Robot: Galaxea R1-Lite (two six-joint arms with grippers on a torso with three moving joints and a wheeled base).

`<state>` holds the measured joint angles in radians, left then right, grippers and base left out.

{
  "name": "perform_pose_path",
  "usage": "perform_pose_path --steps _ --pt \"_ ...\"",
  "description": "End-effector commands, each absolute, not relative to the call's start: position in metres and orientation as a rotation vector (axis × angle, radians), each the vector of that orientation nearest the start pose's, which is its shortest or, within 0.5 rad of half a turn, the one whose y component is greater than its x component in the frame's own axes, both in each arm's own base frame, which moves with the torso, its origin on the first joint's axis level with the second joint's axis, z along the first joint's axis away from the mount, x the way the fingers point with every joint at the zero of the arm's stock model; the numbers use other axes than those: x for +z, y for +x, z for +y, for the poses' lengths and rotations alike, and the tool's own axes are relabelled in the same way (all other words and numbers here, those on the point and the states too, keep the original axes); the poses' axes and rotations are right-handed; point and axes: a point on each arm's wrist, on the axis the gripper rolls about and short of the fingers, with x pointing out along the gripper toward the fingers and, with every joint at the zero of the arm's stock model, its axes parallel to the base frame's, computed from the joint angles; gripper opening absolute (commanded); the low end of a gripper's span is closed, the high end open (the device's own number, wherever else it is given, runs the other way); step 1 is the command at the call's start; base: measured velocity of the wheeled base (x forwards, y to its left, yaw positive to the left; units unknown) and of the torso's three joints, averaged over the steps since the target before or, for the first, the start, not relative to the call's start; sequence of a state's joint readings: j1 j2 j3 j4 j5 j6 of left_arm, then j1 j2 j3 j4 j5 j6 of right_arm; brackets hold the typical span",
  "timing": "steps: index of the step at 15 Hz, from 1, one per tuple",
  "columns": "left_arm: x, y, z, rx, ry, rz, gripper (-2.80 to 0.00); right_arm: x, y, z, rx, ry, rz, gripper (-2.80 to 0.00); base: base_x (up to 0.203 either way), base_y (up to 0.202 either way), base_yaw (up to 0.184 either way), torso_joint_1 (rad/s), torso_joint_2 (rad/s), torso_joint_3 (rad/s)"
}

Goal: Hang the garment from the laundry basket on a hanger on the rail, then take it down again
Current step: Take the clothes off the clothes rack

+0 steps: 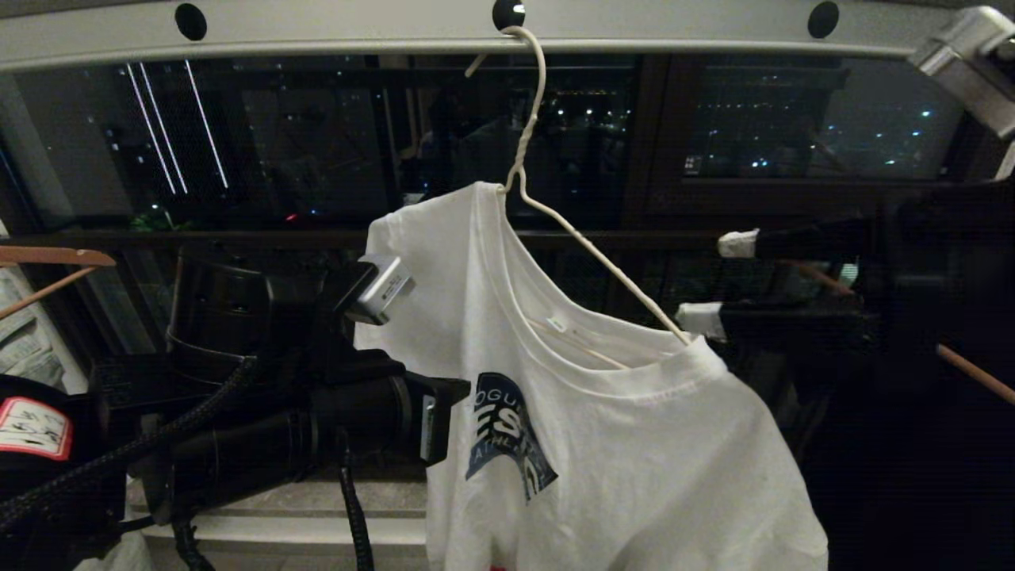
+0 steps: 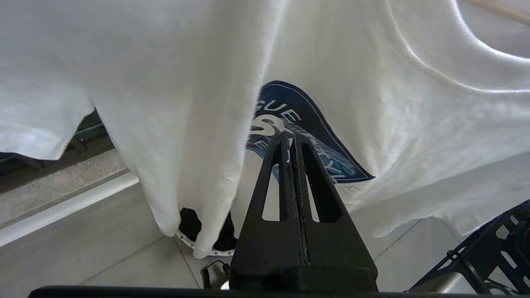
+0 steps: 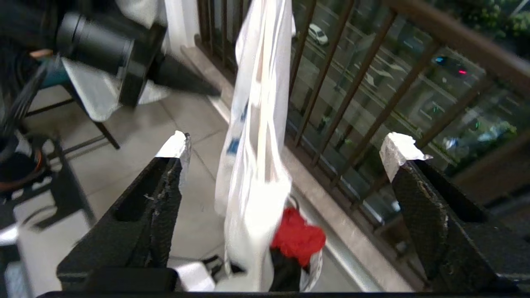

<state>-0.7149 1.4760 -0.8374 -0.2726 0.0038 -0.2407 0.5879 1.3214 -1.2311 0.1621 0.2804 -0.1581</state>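
Your T-shirt (image 1: 618, 444) hangs on the white wire hanger (image 1: 555, 214), whose hook sits in a round hole of the pale grey rail (image 1: 396, 32). It hangs crooked: only the wire arm on your right runs into the neck opening, while the cloth on the other side is bunched high against the twisted neck.

The right gripper (image 1: 714, 281) stands beside the shirt's shoulder with its taped fingers spread wide and nothing between them. The left gripper (image 2: 292, 138) has its black fingers pressed together, tips right at the blue chest print; whether any cloth is pinched there, you cannot tell from these views.

Expect the shirt to behave as light, limp cotton (it drapes in long folds and will slide along the thin wire with little resistance). The hanger looks slim and springy, and will likely swing on its hook if you tug sideways.

For taking hold, the ribbed collar or the shoulder seam near the wire's end looks the firmest spot; a pinch on the loose body would probably only stretch it. The basket (image 3: 306, 265) sits on the floor below the hem, with something red (image 3: 296, 238) in it.
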Motion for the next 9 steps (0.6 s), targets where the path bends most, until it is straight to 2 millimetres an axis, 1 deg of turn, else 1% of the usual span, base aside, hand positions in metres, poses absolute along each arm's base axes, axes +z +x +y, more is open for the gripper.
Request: perform_pose_path --steps 1,4,7,9 --pt "0.219 0.191 -0.165 -0.655 -0.099 0.430 -2.80 0.325 0.196 0.141 0.898 -0.204 0.207 0.00 0.000 0.000 0.000 0.000 0.00 0.000" --pt "0.220 0.190 -0.165 -0.655 -0.100 0.427 -2.80 0.333 0.209 0.160 0.926 -0.211 0.178 0.00 0.000 0.000 0.000 0.000 0.00 0.000" --pt "0.220 0.190 -0.165 -0.656 -0.101 0.424 -2.80 0.337 0.222 0.172 0.934 -0.211 0.166 0.00 0.000 0.000 0.000 0.000 0.00 0.000" --pt "0.221 0.190 -0.164 -0.656 -0.102 0.423 -2.80 0.335 0.232 0.180 0.936 -0.212 0.171 0.00 0.000 0.000 0.000 0.000 0.00 0.000"
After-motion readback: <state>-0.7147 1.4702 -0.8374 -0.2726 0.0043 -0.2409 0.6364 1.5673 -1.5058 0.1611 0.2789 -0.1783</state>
